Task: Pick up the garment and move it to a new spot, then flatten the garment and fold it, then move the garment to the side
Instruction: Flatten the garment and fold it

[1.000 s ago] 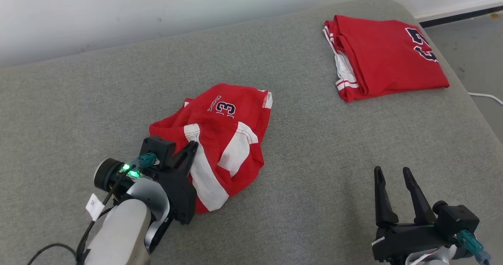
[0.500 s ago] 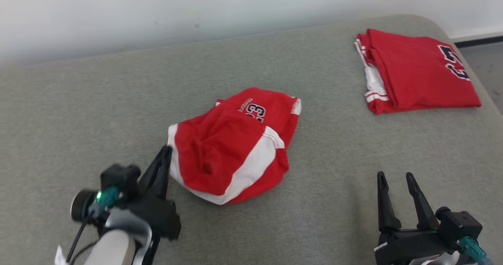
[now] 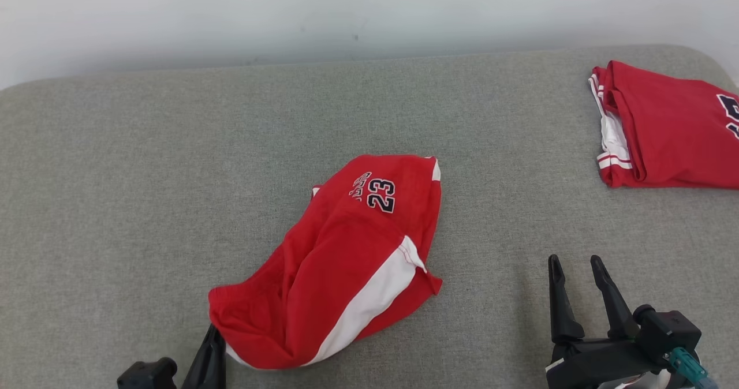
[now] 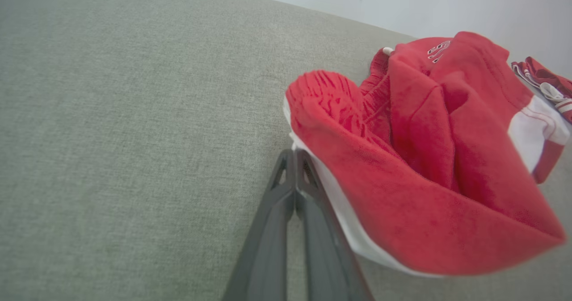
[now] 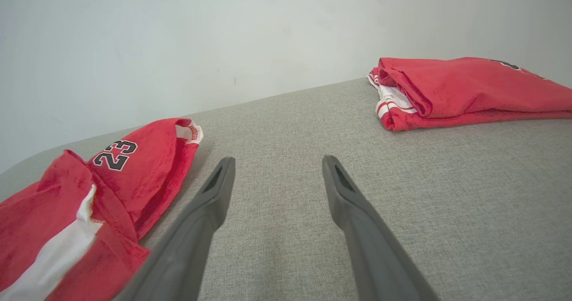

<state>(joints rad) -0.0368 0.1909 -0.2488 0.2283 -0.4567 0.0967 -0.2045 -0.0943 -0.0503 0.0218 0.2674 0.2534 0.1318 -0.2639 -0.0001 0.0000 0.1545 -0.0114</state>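
I see left gripper (image 4: 295, 154) pinched shut on edge of red garment (image 3: 340, 262) | right gripper (image 3: 574, 262) wide, empty | folded jersey (image 3: 670, 129) far right on grey cushion (image 3: 144, 175)

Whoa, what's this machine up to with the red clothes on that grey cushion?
A two-armed robot is tidying clothes. Its left gripper is shut on the near edge of the crumpled red shorts marked 23, which lie bunched on the grey cushion. Its right gripper is open and holds nothing, off to the right of the shorts. Another red garment lies neatly folded at the far right. The shorts are not yet flattened or folded.
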